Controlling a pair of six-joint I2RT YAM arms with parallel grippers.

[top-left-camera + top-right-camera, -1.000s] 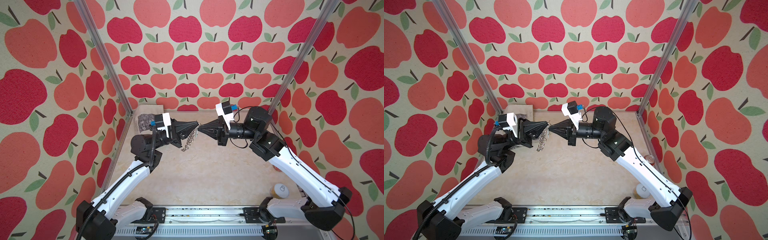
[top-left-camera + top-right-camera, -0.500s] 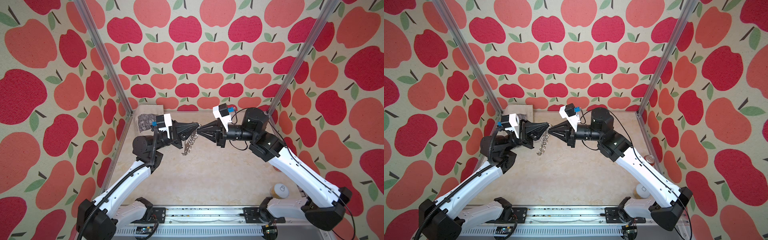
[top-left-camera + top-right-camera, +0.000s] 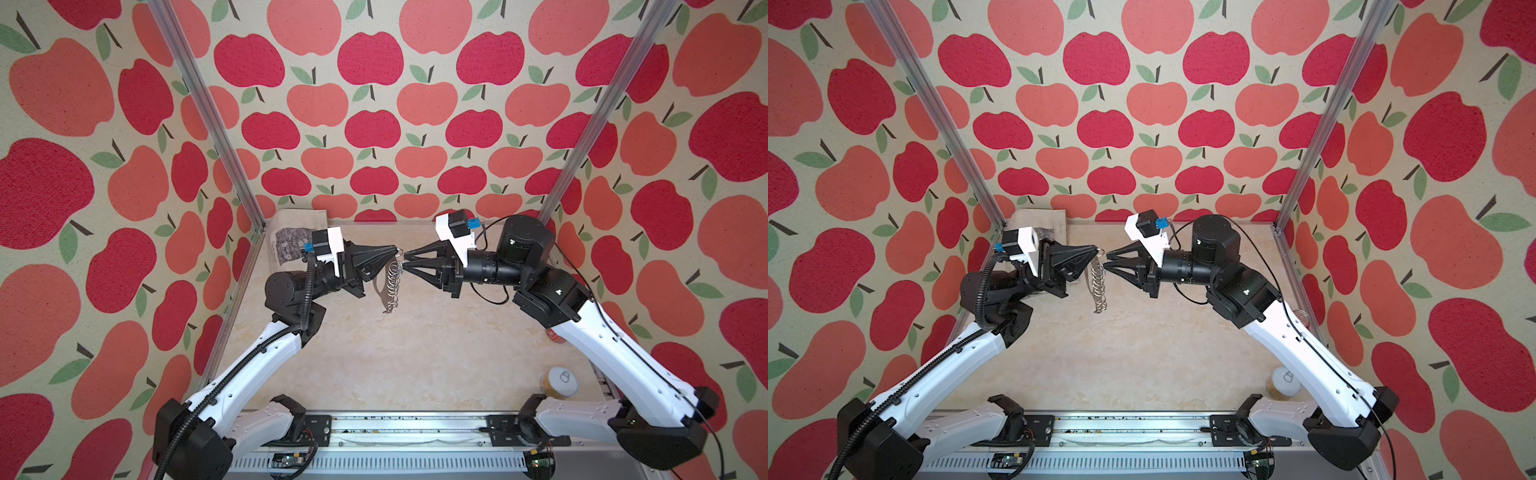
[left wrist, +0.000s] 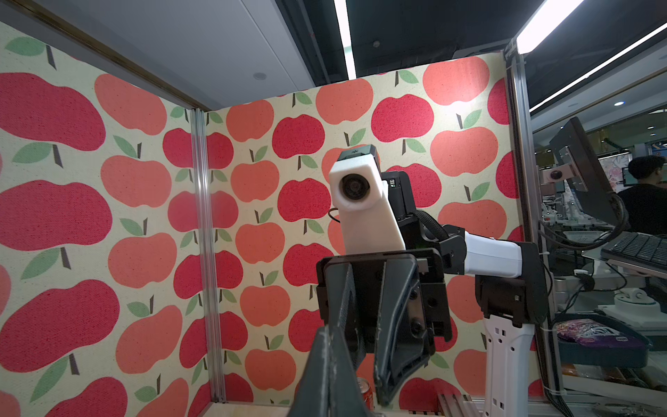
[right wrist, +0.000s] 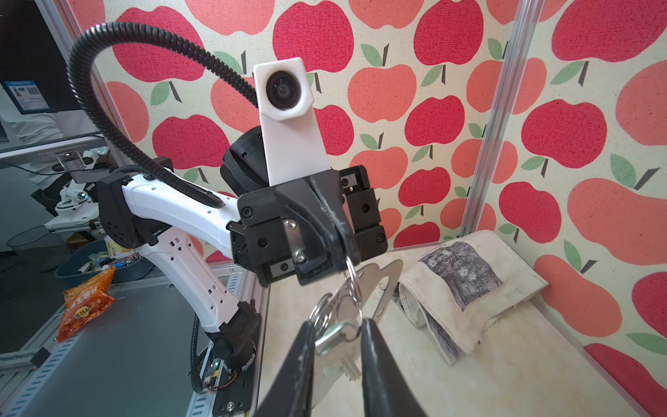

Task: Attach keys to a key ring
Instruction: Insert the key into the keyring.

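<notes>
Your left fingers (image 5: 310,213) are clamped on a wire ring of the key ring (image 5: 383,285), which hangs above the middle of the worktop (image 3: 415,353) towards its far side, while your right fingers (image 5: 373,361) stand slightly parted on either side of the small key (image 5: 337,334) among its rings.

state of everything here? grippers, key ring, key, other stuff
left gripper: shut on key ring
key ring: hanging from left gripper, off the table
right gripper: open, fingers either side of key
key: between right gripper's fingers, seemingly hooked onto key ring
cloth: folded, lying in far corner
can: upright on table
</notes>
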